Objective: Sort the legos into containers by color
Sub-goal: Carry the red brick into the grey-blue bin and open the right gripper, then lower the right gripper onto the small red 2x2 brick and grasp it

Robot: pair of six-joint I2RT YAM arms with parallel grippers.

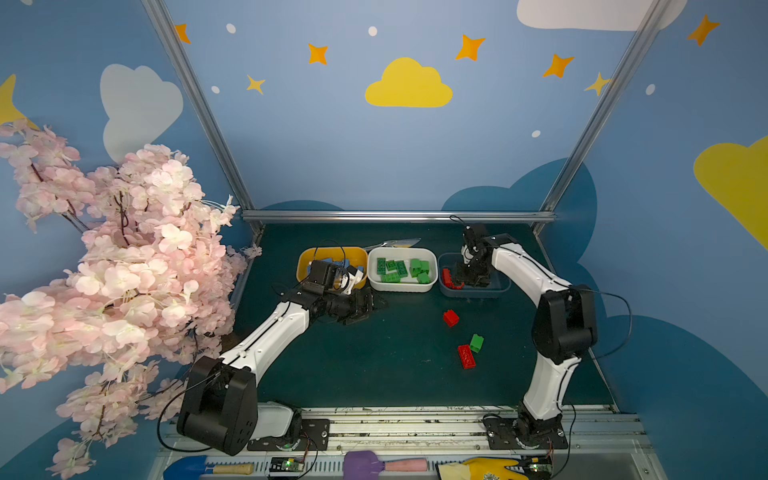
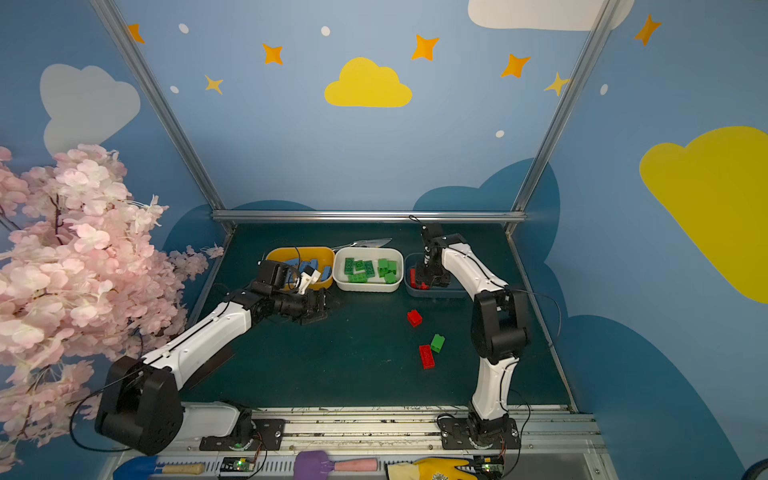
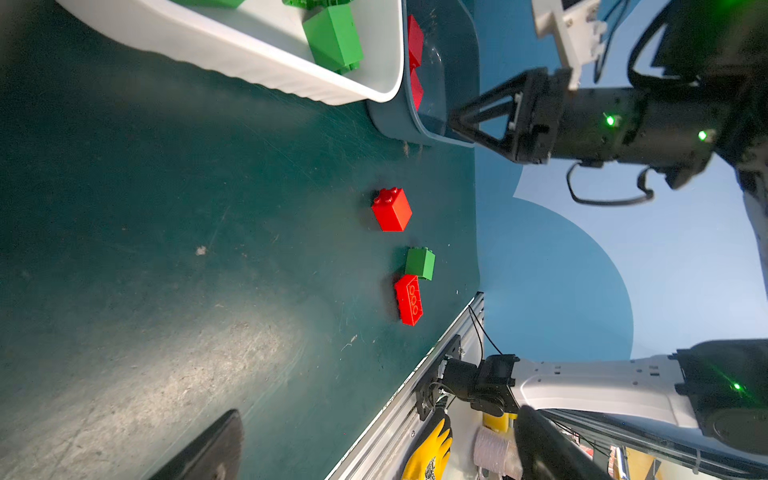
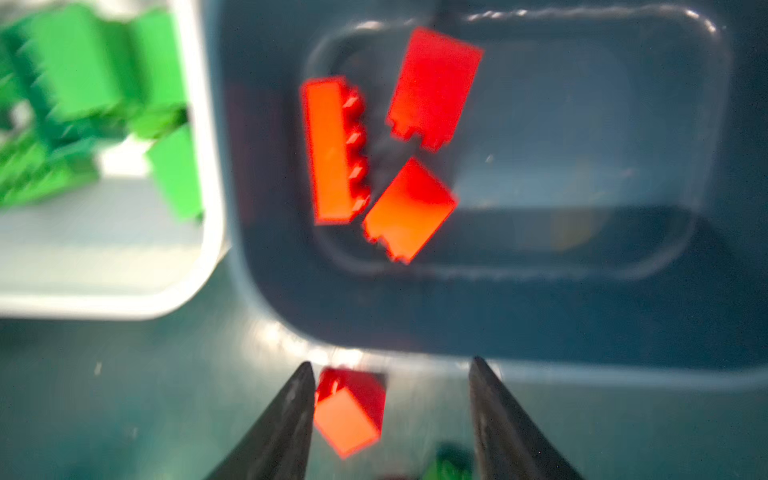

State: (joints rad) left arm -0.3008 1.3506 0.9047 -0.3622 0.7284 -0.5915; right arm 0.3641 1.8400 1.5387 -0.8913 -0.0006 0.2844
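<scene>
Three containers stand in a row at the back: a yellow tub [image 1: 303,259] with light blue legos [image 1: 332,262], a white tub [image 1: 432,266] with green legos [image 1: 401,270], and a dark blue-grey tub [image 1: 473,293] holding three red legos [image 4: 336,153]. Loose on the mat lie a short red brick [image 1: 451,318], a short green brick [image 1: 476,343] and a long red brick [image 1: 466,356]. My right gripper [image 4: 390,365] hangs over the dark tub's near edge, jaws apart, holding nothing. My left gripper [image 3: 378,453] rests open low on the mat before the yellow tub, empty.
A pink blossom branch [image 1: 104,270] crowds the left side beside the left arm. A pointed metal tool [image 1: 395,243] lies behind the tubs by the back rail [image 1: 399,216]. On the front rail lie a blue trowel [image 1: 187,467], a purple spatula [image 1: 361,461] and a yellow glove [image 1: 486,467].
</scene>
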